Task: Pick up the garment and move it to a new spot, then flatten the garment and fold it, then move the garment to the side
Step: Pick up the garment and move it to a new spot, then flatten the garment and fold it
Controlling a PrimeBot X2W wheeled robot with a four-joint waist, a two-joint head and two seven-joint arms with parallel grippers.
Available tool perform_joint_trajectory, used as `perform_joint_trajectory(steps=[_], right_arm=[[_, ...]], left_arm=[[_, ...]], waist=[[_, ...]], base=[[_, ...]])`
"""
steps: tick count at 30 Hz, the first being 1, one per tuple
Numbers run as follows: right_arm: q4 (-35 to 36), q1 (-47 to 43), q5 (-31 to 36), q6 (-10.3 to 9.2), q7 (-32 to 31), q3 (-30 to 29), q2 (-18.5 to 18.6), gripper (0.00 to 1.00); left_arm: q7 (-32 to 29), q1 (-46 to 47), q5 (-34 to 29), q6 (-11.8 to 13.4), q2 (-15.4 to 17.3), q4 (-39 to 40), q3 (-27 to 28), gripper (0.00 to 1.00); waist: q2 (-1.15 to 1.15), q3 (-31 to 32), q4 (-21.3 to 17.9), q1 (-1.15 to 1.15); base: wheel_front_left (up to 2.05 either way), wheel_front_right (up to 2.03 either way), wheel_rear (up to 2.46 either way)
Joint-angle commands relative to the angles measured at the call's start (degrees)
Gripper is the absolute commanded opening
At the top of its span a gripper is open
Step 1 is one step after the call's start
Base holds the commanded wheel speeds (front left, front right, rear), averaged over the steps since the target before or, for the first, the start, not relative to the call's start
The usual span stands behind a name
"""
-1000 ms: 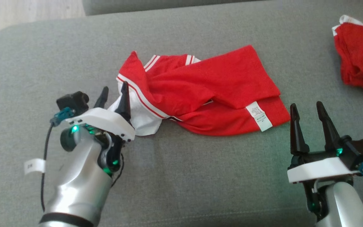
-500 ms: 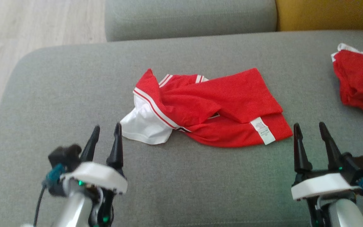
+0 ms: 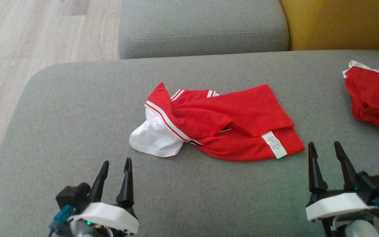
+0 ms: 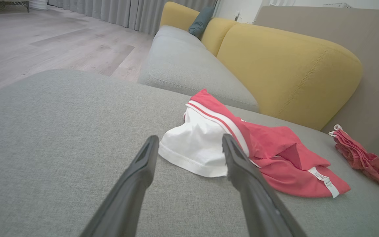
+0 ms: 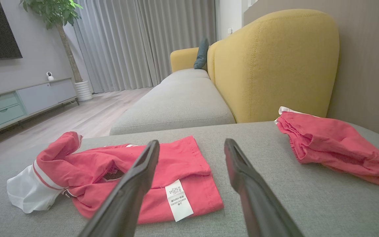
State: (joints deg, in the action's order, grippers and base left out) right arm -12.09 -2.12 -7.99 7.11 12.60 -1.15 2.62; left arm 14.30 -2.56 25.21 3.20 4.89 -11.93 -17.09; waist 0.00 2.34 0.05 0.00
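Here the left gripper [image 3: 117,160] hangs open and empty, the garment's [image 3: 229,121] white end just ahead. The right gripper [image 3: 324,143] is open too, the label [image 3: 274,144] ahead-left of it.

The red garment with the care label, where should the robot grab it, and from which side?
Probably the white sleeve of the garment, approached from the robot's left by the open left gripper: it sticks out beyond the bunched red body, with its hem nearest that gripper.
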Motion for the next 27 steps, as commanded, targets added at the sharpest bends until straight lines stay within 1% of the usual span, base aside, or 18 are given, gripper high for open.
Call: perform_joint_trajectory(steps=[1, 20, 27], right_arm=[[1.4, 1.3, -0.1, 0.37, 0.7, 1.2, 0.3, 1.00], [0.7, 1.7, -0.2, 0.37, 0.7, 1.5, 0.3, 1.00], [1.1, 2.2, -0.1, 0.37, 0.6, 1.8, 0.3, 1.00]], left_arm=[[0.7, 1.6, -0.6, 0.2, -0.3, 2.1, 2.2, 1.00], [0.7, 1.8, -1.4, -0.3, -0.8, 1.1, 2.2, 1.00], [-0.8, 4.1, -2.0, -0.8, 0.2, -0.9, 1.4, 1.00]], waist=[[0.00, 0.2, 0.1, 0.00], [0.00, -0.7, 0.7, 0.00], [0.00, -2.3, 0.6, 0.00]], base=[[0.00, 0.00, 0.00], [0.00, 0.00, 0.00], [0.00, 0.00, 0.00]])
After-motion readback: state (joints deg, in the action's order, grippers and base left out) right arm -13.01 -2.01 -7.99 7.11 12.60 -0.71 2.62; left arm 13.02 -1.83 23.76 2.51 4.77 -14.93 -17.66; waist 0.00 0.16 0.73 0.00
